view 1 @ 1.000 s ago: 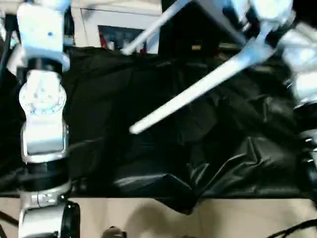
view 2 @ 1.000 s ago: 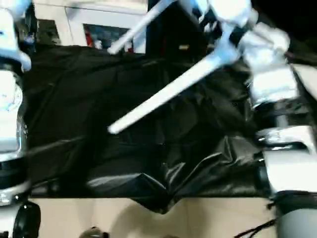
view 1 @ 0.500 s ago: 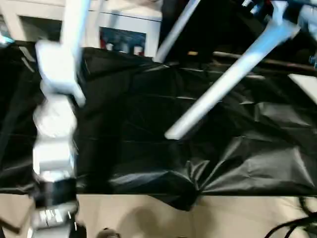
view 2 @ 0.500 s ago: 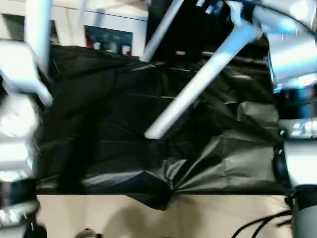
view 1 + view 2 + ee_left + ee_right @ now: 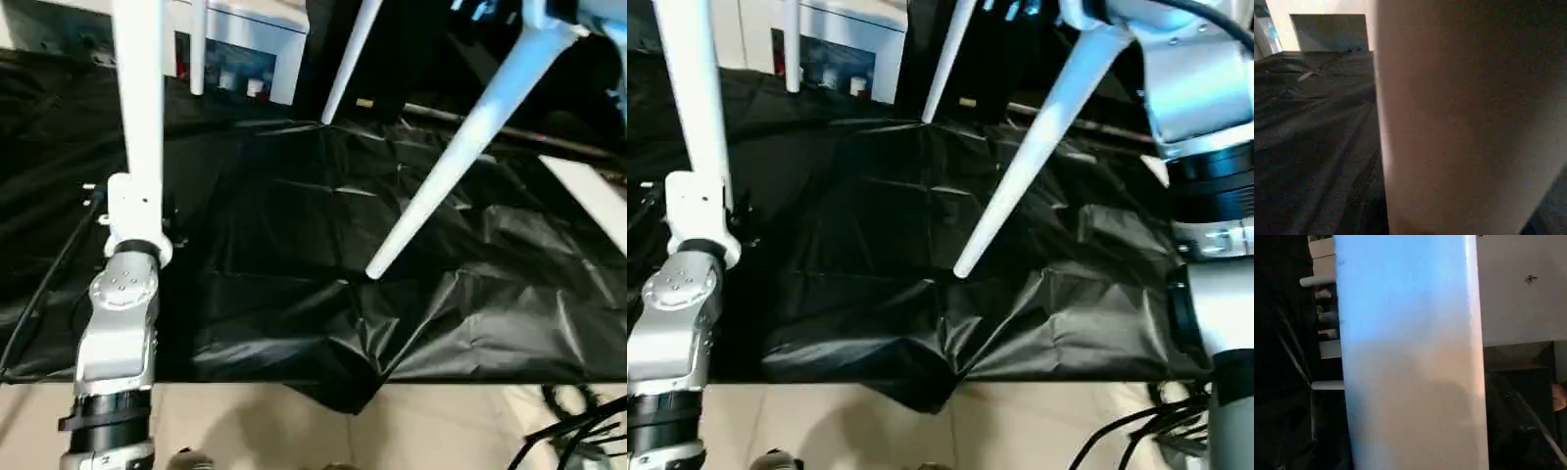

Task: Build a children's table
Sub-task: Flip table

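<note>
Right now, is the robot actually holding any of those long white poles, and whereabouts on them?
Apparently two. The left claw grips one white leg low on its shaft. The slanted leg fills the right wrist view, so it seems held near its thick upper end.

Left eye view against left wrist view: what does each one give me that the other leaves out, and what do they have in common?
The left eye view adds the silver left forearm, a slanted leg with its tip low over the cloth, a third leg further back, and the beige floor. The left wrist view adds no new object, just an extreme close-up. Both share the upright leg, the black cloth and white furniture behind.
</note>
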